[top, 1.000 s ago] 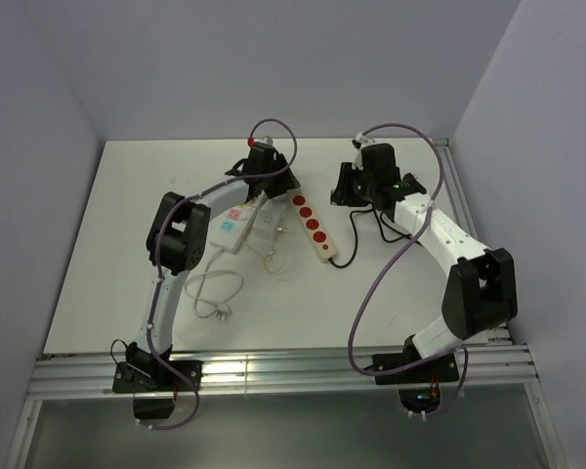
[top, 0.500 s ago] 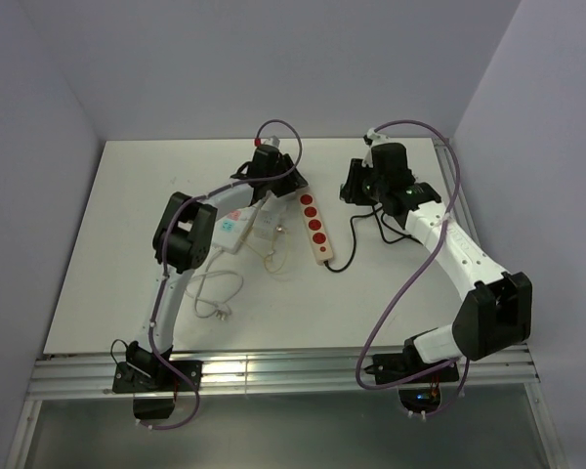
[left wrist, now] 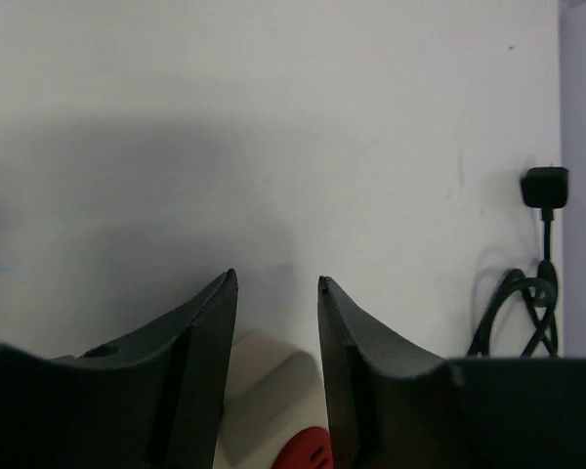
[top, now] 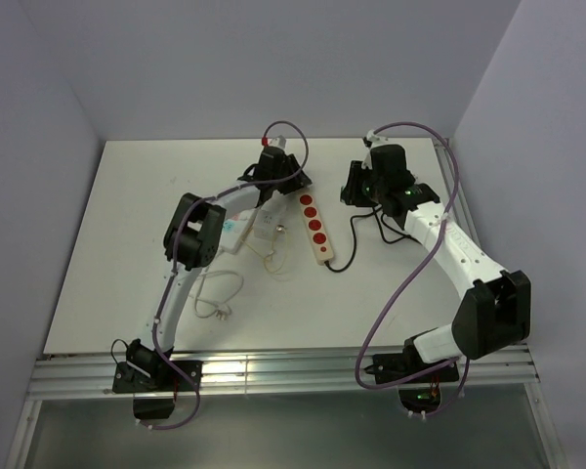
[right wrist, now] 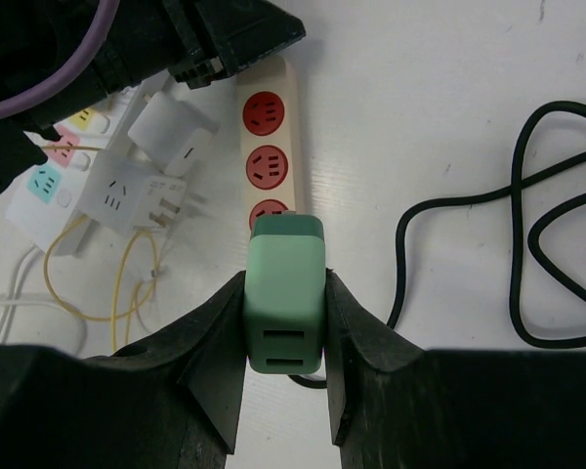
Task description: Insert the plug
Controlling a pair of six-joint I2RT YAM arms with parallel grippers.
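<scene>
Left fingers (left wrist: 213, 337) parted over power strip (left wrist: 272, 405) end, right fingers (right wrist: 230, 337) clamping green plug (right wrist: 285, 293)

The plug (right wrist: 285, 293) is a pale green block with a darker far end and two slots on its near face, held clear of the strip (right wrist: 267, 122) — a cream bar with red sockets, lying flat at a slant.

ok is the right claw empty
No, the right claw has a green plug clamped between its two fingers.
</scene>
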